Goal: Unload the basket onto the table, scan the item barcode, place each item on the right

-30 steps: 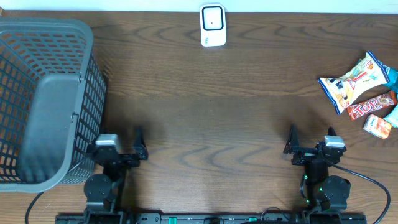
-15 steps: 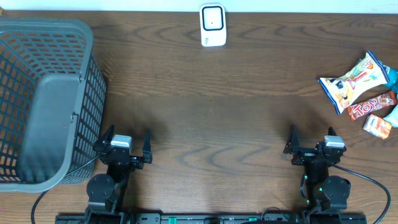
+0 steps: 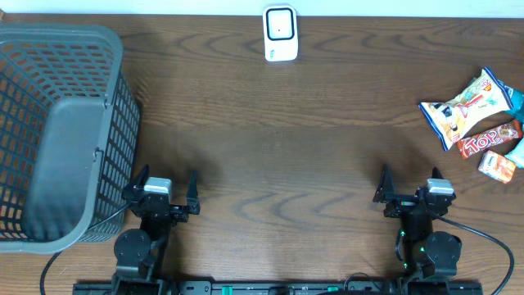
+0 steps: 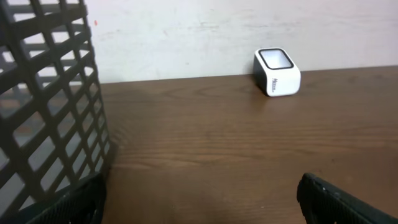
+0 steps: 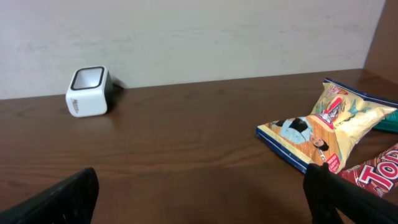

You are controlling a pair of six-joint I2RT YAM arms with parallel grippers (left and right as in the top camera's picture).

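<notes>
left tool (image 3: 168,174) spread, right tool (image 3: 410,173) spread

The basket (image 3: 123,123) stands at the table's (image 3: 278,147) left edge; the scanner (image 3: 280,33) sits mid far edge. Snacks (image 3: 468,106) lie at the right edge.

Teal packet (image 3: 517,100) partly beyond right edge

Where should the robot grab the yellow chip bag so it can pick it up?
Probably the flat end nearest the right tool. The yellow chip bag lies flat, puffy in the middle, so the tool should come down from above onto that thin edge.
</notes>
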